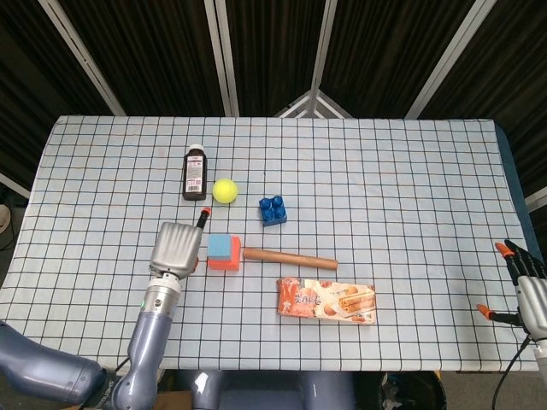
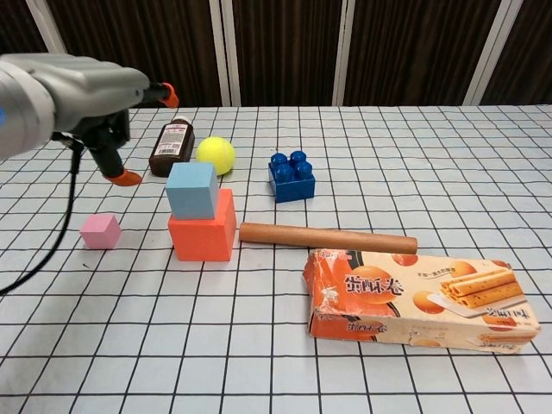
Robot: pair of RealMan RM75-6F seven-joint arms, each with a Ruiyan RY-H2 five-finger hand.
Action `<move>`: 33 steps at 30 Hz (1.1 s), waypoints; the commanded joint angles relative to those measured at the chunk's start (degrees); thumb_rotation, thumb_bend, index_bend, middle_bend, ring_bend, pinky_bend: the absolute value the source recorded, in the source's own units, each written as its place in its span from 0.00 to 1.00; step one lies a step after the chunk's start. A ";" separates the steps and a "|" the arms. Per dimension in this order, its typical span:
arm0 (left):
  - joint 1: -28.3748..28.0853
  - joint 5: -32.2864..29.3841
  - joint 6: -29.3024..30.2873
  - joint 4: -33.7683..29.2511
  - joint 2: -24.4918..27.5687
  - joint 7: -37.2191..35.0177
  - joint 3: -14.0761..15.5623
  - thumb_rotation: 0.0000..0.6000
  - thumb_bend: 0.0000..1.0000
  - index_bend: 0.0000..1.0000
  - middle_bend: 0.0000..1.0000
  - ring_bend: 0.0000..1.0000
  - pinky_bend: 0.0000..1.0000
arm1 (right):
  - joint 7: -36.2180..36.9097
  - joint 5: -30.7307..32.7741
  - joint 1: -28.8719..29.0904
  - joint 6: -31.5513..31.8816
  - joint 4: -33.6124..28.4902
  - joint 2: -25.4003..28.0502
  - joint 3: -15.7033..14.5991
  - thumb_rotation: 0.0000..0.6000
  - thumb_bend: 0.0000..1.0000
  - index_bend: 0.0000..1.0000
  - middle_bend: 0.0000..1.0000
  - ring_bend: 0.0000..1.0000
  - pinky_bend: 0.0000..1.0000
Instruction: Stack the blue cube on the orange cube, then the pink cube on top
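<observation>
Tablecloth (image 2: 285, 362) first — a white, black-gridded sheet that carries everything, with the orange foam cube (image 2: 203, 235) as the landmark. Right of that cube and nearer the robot lies the printed biscuit carton (image 2: 420, 297), flat on its broad face, clear of the work. Between carton and orange cube runs a brown wooden dowel (image 2: 328, 237), its left end just beside the cube's right face without, as far as I can tell, touching it.

The left hand (image 2: 82, 86) hangs above and left of the orange cube, fingers spread and holding nothing — a posture that fits a release, and it stands over the side where the next cube waits. The right hand (image 1: 526, 290) sits well apart at the table's far right edge, fingers apart, idle.

The light-blue foam cube (image 2: 191, 189) rests squarely on the orange cube, so step one looks done. The small pink foam cube (image 2: 101, 230) lies on the cloth left of the orange cube, untouched.

Chest view shows the pink cube and the stack's height; in the head view the left hand hides the pink cube, yet only there does the right hand appear.
</observation>
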 commanded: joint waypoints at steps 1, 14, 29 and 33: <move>3.46 4.05 0.39 -4.17 5.78 -3.44 2.89 1.00 0.31 0.09 0.88 0.85 0.90 | -0.13 0.02 -0.19 0.46 -0.17 0.00 0.08 1.00 0.13 0.00 0.01 0.03 0.10; 12.32 10.90 -16.98 5.56 18.04 -24.72 11.11 1.00 0.28 0.16 0.88 0.85 0.90 | -0.89 0.18 -0.13 0.37 -0.62 -0.07 0.11 1.00 0.13 0.00 0.01 0.03 0.10; 12.05 9.42 -27.55 21.87 10.65 -28.55 11.41 1.00 0.28 0.32 0.88 0.85 0.90 | -0.73 0.93 0.18 -0.74 -0.40 -0.02 0.21 1.00 0.13 0.00 0.01 0.03 0.10; 11.63 9.43 -28.39 23.34 9.00 -28.09 11.13 1.00 0.28 0.33 0.88 0.85 0.90 | -0.91 1.20 0.23 -0.90 -0.46 -0.01 0.27 1.00 0.13 0.00 0.01 0.03 0.10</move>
